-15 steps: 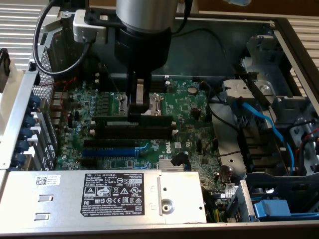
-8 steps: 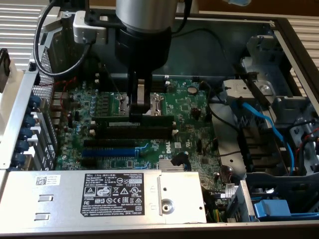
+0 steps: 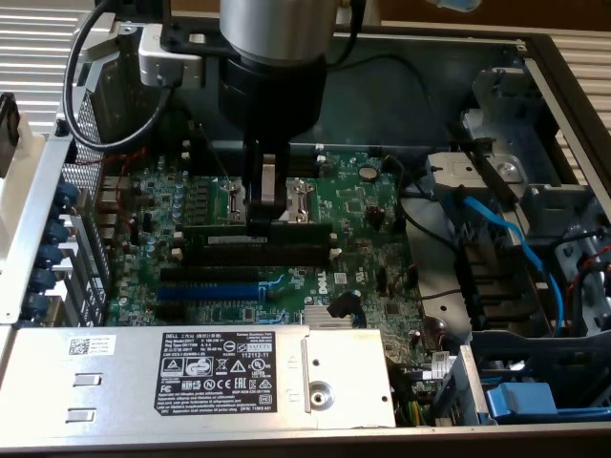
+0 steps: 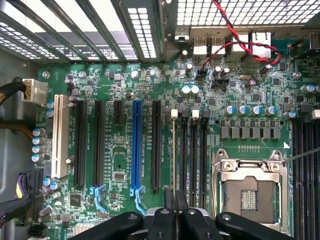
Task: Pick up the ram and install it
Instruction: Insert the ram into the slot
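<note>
The open computer case (image 3: 535, 57) filled nearly all of the exterior view, its grey metal walls framing the scene. Beyond the case's far edge, pale horizontal slats (image 3: 33, 48) showed at both upper corners, and a strip of brown wooden surface (image 3: 535, 14) ran behind the far right corner. Even, bright light fell from above

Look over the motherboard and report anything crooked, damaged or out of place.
Nothing looks broken or spilled. The ram, gripped by the hand, runs parallel to the black memory slots, not skewed. The only oddity is that the processor socket sits bare, with no cooler over it.
</note>
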You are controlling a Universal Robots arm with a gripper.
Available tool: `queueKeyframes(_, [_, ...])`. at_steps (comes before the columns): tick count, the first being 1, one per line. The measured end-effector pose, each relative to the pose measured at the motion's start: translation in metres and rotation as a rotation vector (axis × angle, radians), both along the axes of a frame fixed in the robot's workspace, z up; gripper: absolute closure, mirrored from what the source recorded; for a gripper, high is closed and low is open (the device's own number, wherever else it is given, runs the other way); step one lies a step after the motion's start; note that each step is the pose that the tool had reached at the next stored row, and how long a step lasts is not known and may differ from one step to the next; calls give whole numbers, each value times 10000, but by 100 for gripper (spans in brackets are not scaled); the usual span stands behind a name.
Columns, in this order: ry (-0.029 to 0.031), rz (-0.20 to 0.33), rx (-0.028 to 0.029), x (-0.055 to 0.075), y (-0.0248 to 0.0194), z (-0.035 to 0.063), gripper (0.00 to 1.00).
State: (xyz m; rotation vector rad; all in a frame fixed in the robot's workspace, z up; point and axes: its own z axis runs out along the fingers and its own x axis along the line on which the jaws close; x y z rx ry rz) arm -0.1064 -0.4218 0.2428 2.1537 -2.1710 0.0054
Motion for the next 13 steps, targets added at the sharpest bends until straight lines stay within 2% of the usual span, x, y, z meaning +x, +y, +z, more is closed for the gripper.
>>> queueKeyframes(4, [2, -1, 28, -1, 0, -10, 88])
queueKeyframes(9, [1, 0, 134, -1, -9, -15, 88])
queueKeyframes(13, [1, -1, 195, -8, -28, -18, 88])
